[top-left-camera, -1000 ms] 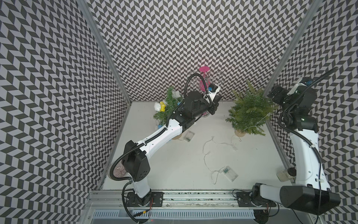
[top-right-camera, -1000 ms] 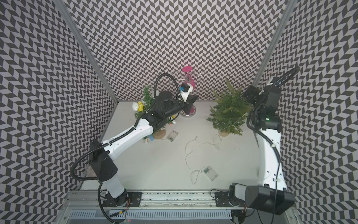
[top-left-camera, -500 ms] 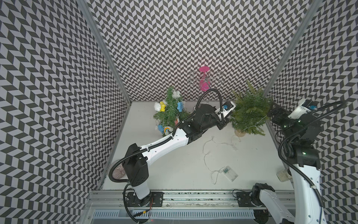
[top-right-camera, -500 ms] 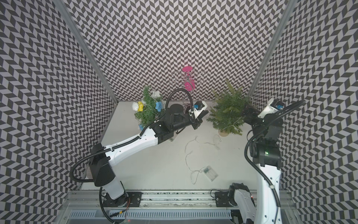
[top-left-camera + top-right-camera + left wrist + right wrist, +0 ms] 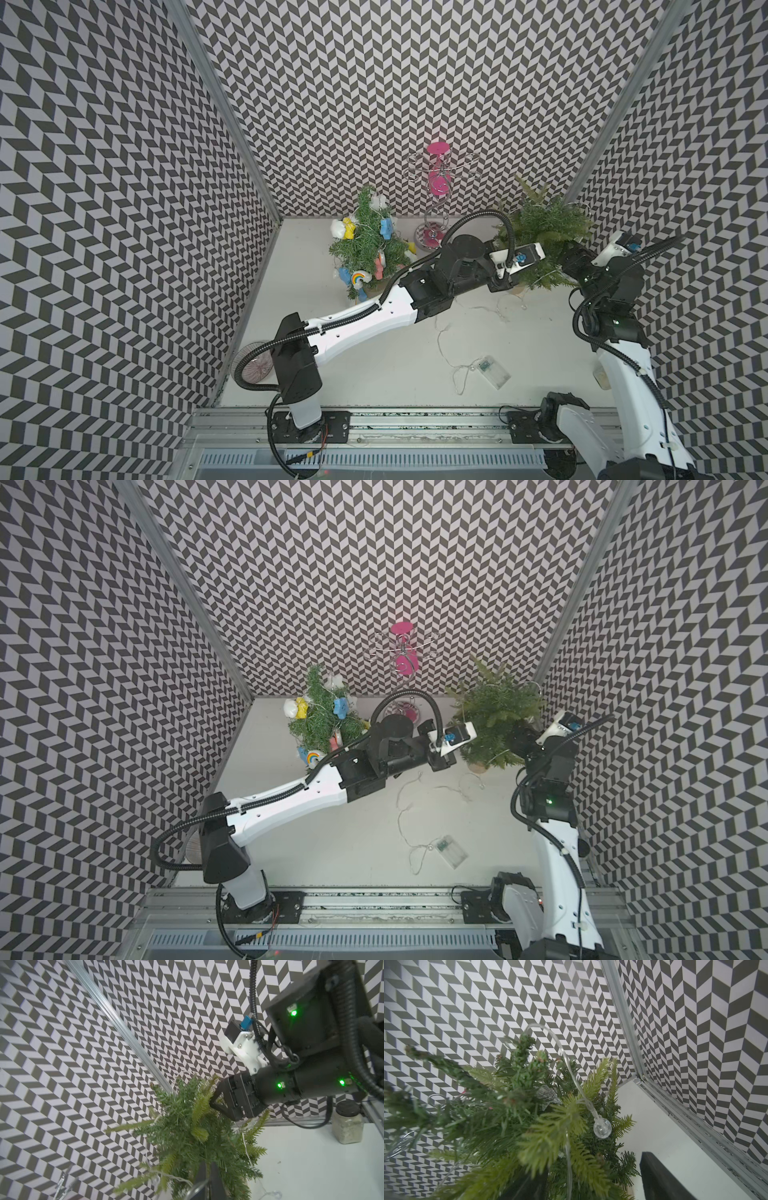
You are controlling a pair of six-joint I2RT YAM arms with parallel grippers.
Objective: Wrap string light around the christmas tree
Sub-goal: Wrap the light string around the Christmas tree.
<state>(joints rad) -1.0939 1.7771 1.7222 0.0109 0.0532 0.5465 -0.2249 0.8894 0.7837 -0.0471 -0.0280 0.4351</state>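
1. White table point(image 5: 374, 374): string light point(image 5: 448, 347) trails from christmas tree point(image 5: 544, 232), far right corner.
2. Left wrist view shows: right gripper point(image 5: 215, 1099) spread among branches, left gripper point(image 5: 207, 1164) pinched shut.

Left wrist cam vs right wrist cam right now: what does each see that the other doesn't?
Only left wrist: the right gripper at the foliage, green lights on its arm, and a black-lidded jar of pale grains at the table edge.

Only right wrist: a silver star ornament tucked in the branches, and one clear round bulb up close.

Both: the green artificial Christmas tree, the string light on it, black-and-white chevron walls, the aluminium corner post, and the white table.
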